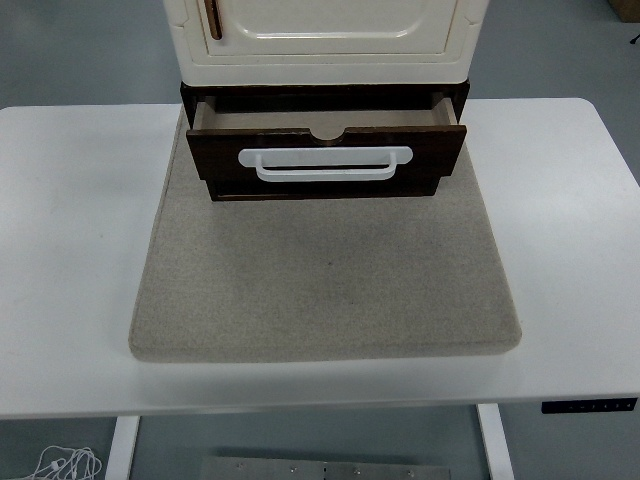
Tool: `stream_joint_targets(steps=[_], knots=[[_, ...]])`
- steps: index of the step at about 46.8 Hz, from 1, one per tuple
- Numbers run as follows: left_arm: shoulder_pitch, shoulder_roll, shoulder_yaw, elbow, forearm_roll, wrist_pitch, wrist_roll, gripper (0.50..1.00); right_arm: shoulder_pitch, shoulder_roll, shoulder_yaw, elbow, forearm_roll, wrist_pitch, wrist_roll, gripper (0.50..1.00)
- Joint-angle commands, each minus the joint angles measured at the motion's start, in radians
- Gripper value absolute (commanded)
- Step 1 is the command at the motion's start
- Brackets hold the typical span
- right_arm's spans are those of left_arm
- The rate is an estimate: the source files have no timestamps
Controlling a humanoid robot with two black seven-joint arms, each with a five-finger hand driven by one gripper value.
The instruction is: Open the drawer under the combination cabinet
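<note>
Matt wood, glossy plastic and rough felt are seen on a smooth white table.

The drawer (pixel 325 160) front is finished in dark brown wood grain with a dull sheen, and its handle (pixel 325 163) is made of smooth white plastic. The cabinet (pixel 325 40) above is moulded in glossy cream plastic, with a brown wood-look door handle (pixel 213 18). The grey-beige mat (pixel 325 275) looks like coarse, matt felt. The table (pixel 70 250) top is smooth and white, faintly satin.
</note>
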Motion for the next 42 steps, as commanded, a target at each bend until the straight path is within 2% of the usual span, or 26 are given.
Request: stream_joint_targets(steps=[1, 14, 42], knots=[[0.008, -0.023, 0.000, 0.002, 0.002, 0.000, 0.000, 1.000, 0.000, 0.000, 0.000, 0.000, 0.000, 0.001, 0.001, 0.926], [0.011, -0.101, -0.003, 0.046, 0.000, 0.005, 0.000, 1.000, 0.001, 0.000, 0.000, 0.000, 0.000, 0.000, -0.001, 0.928], [0.020, -0.121, -0.009, 0.051, 0.000, 0.009, -0.011, 1.000, 0.000, 0.000, 0.002, 0.000, 0.002, 0.001, 0.001, 0.926]])
